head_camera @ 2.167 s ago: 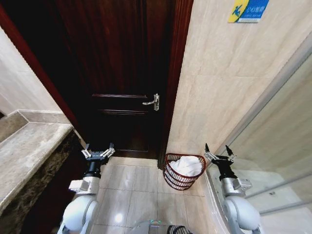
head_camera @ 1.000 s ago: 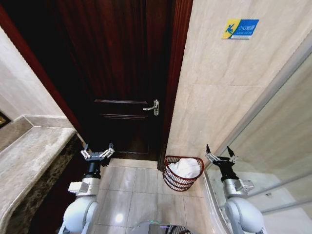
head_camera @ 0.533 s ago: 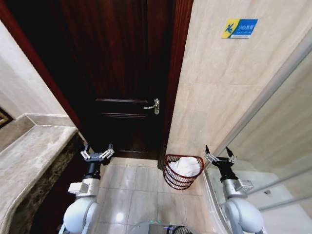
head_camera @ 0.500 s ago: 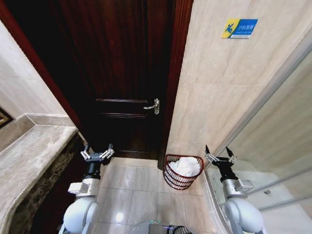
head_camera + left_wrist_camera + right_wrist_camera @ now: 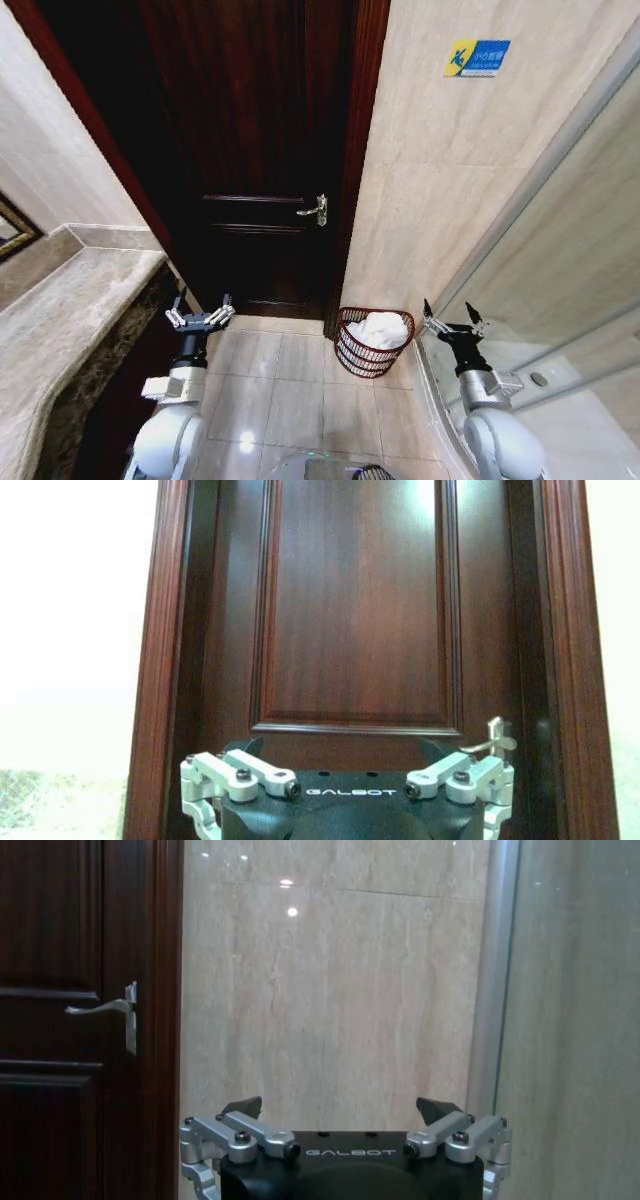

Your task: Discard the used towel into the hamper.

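Observation:
The hamper (image 5: 372, 355), a small round reddish-brown ribbed basket, stands on the floor against the beige wall, beside the door frame. A crumpled white towel (image 5: 380, 329) lies inside it, heaped to the rim. My left gripper (image 5: 200, 305) is held up over the floor left of the hamper, open and empty, facing the dark door. My right gripper (image 5: 455, 318) is raised just right of the hamper, open and empty. In the wrist views each gripper's fingers (image 5: 262, 772) (image 5: 262, 1132) are spread wide with nothing between them.
A dark wooden door (image 5: 250, 150) with a metal lever handle (image 5: 315, 210) fills the wall ahead. A marble counter (image 5: 60, 320) runs along the left. A glass shower partition (image 5: 560, 250) stands on the right. Tiled floor (image 5: 290, 390) lies between my arms.
The whole head view has shifted a little, so the camera has moved. Both grippers stay open and raised, and the towel lies in the hamper as before.

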Robot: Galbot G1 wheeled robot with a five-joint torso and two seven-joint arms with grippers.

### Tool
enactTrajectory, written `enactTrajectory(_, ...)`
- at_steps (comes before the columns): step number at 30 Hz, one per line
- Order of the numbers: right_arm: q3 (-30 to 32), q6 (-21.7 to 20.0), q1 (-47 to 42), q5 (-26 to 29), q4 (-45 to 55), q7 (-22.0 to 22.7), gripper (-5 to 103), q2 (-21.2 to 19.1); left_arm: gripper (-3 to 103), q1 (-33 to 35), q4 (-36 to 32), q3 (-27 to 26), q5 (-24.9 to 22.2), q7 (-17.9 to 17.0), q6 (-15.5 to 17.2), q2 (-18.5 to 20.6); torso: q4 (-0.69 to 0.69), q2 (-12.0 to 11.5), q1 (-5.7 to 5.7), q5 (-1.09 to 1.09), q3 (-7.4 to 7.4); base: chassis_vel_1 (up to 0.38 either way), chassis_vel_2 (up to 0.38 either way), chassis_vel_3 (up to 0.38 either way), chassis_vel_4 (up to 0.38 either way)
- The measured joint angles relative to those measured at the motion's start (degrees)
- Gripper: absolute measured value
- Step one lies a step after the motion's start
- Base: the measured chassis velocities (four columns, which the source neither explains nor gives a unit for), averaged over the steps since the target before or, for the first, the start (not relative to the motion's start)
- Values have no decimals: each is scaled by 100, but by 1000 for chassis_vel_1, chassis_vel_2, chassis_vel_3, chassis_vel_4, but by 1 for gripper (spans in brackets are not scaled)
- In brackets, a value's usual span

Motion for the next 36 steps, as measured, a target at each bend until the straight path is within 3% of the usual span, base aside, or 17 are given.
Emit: enactTrajectory(36, -34, 94, -68, -46, -7, -35, 100, 16, 100, 7, 7, 25, -2, 80, -38, 5, 1, -19, -9, -1, -10, 82, -82, -80, 85)
